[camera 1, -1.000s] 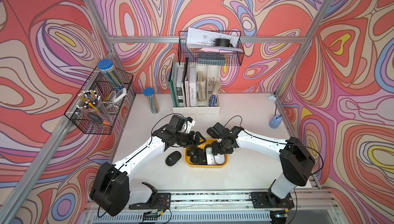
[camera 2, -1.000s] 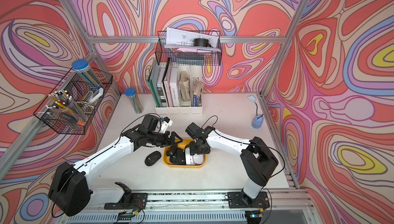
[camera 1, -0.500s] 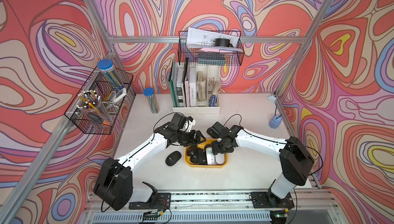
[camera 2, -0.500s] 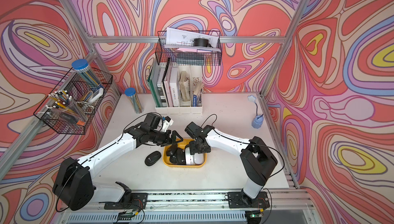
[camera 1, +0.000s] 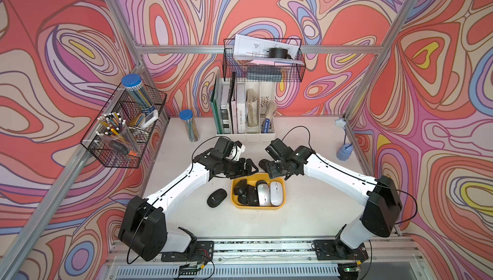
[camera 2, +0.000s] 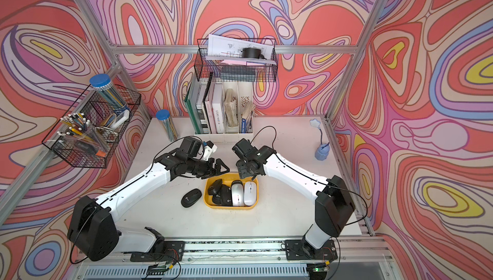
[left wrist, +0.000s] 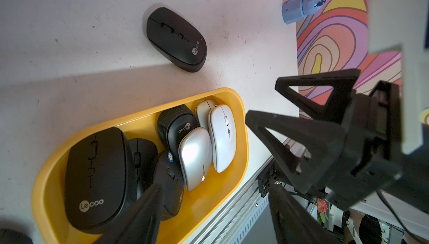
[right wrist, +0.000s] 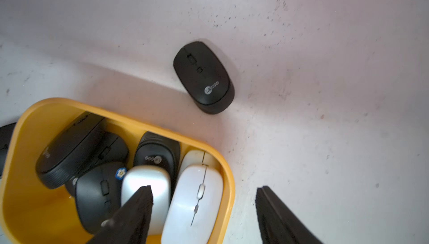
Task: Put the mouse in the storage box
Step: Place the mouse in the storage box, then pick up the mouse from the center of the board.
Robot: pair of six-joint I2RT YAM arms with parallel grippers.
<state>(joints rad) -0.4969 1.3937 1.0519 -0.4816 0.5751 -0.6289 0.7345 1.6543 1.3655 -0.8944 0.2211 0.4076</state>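
A black mouse [camera 1: 216,197] [camera 2: 191,197] lies on the white table just left of the storage box [camera 1: 257,207] [camera 2: 230,207]. The box is a shallow yellow tray holding several mice: black, silver and white. The loose mouse also shows in the left wrist view [left wrist: 176,39] and in the right wrist view [right wrist: 203,76], apart from the yellow rim [left wrist: 46,184] [right wrist: 229,184]. My left gripper [camera 1: 249,168] [left wrist: 216,217] hovers open over the box's far left corner, holding nothing. Over the far right edge my right gripper [camera 1: 266,168] [right wrist: 204,208] is open and empty, above the white mouse.
A white file holder with books [camera 1: 244,116] stands at the back, a wire basket [camera 1: 262,62] hanging above it. A second wire basket of pens [camera 1: 125,129] hangs on the left wall. A blue-capped tube [camera 1: 189,126] and a small blue lamp [camera 1: 344,153] stand on the table.
My right gripper has opened and drawn back from over the box's middle to its far edge. The left gripper has shifted slightly back. The loose black mouse has not moved.
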